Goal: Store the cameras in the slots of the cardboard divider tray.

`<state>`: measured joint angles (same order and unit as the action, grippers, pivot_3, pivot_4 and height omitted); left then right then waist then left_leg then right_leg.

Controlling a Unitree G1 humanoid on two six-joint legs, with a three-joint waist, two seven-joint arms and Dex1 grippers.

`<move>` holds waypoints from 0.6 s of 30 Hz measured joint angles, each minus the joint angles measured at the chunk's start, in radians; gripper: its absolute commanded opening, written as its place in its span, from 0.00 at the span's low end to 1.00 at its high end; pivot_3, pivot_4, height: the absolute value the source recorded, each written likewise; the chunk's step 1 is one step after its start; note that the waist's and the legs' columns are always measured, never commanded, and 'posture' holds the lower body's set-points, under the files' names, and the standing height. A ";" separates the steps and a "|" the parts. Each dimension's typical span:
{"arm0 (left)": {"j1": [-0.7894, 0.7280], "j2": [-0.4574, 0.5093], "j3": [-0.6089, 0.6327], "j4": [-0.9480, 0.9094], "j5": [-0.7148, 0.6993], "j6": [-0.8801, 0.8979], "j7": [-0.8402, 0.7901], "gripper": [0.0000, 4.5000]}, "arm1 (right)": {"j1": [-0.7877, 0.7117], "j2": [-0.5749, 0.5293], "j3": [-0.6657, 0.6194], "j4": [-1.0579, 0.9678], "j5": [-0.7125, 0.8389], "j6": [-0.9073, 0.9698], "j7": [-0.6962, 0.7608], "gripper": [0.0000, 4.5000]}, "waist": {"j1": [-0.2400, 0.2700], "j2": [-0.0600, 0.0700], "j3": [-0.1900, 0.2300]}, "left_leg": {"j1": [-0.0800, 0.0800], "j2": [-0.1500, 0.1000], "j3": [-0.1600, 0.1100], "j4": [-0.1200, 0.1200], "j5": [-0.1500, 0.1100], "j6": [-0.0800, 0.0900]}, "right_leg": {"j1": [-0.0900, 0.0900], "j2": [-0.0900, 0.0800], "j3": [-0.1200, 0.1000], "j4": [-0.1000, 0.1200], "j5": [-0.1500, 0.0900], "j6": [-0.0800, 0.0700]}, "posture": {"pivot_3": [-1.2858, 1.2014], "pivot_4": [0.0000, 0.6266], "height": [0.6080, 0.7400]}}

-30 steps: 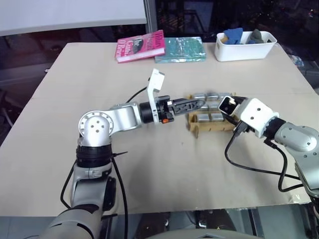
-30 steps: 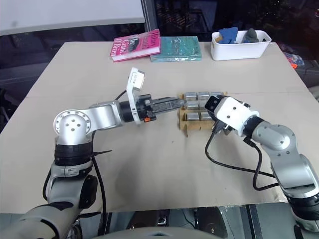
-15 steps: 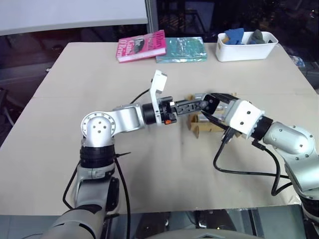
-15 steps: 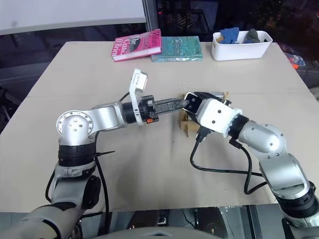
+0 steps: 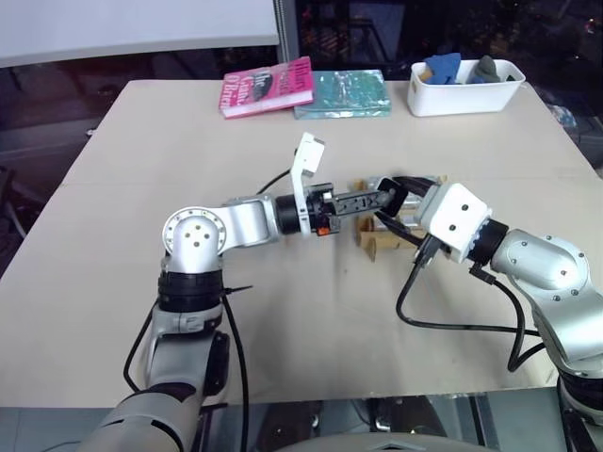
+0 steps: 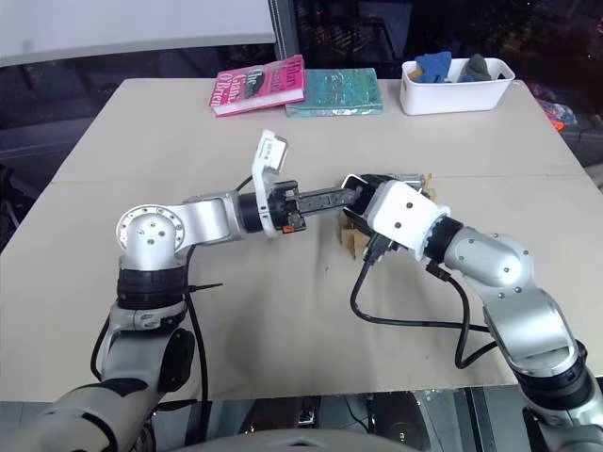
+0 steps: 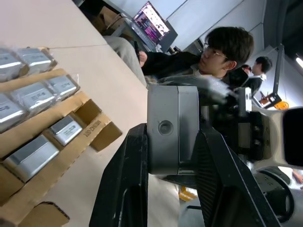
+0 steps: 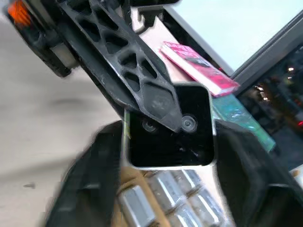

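A silver-grey camera (image 7: 163,127) with a black lens face (image 8: 170,127) hangs above the cardboard divider tray (image 5: 372,240), between both grippers. My left gripper (image 5: 384,199) reaches in from the left and is shut on it, one black finger (image 8: 142,82) lying across the black face. From the right, my right gripper (image 8: 168,142) surrounds the same camera, its fingers spread on either side. Several more cameras (image 7: 33,156) lie in the tray's slots beneath.
At the far edge of the table are a pink book (image 5: 267,87), a teal book (image 5: 341,94) and a white bin (image 5: 466,87) with blue and grey items. A seated person (image 7: 222,47) shows beyond the table in the left wrist view.
My right arm carried the camera left, from over the right part of the tray to the left gripper's tips. The left fingers then shut on it and the right fingers spread.
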<state>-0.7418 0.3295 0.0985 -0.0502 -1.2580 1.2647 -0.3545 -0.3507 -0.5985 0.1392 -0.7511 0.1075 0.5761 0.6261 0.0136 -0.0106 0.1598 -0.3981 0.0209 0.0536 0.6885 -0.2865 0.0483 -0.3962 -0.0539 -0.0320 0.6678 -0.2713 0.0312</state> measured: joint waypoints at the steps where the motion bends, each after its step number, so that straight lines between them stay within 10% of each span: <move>1: -0.012 0.001 -0.003 0.007 0.014 -0.006 -0.018 0.16 | 0.003 -0.003 -0.001 -0.016 0.006 0.013 -0.002 0.99 | 0.001 0.000 0.000 | 0.000 0.000 0.000 0.000 0.000 0.000 | 0.000 0.000 0.000 0.000 0.000 0.000 | 0.52 0.24 1.00; 10: -0.227 0.053 -0.275 0.218 0.422 -0.306 -0.394 0.16 | 0.291 -0.025 -0.214 -0.115 0.022 0.126 -0.057 0.99 | 0.005 0.000 0.000 | -0.001 -0.003 -0.001 -0.001 0.000 0.000 | 0.001 0.001 -0.004 -0.001 0.000 0.000 | 0.52 0.24 1.00; 18: -0.491 -0.180 -0.537 0.840 0.890 -0.876 -0.734 0.16 | 0.517 0.066 -0.501 -0.194 0.143 0.114 -0.055 0.99 | 0.002 0.000 0.001 | -0.004 -0.006 -0.001 -0.002 0.000 0.001 | -0.001 0.003 -0.005 -0.005 0.000 0.000 | 0.52 0.24 1.00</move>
<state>-1.2328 0.1493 -0.4388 0.7894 -0.3676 0.3884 -1.0883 0.1665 -0.5321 -0.3617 -0.9449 0.2507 0.6904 0.5712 0.0154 -0.0108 0.1603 -0.4023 0.0148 0.0526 0.6864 -0.2868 0.0492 -0.3974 -0.0504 -0.0372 0.6628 -0.2715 0.0316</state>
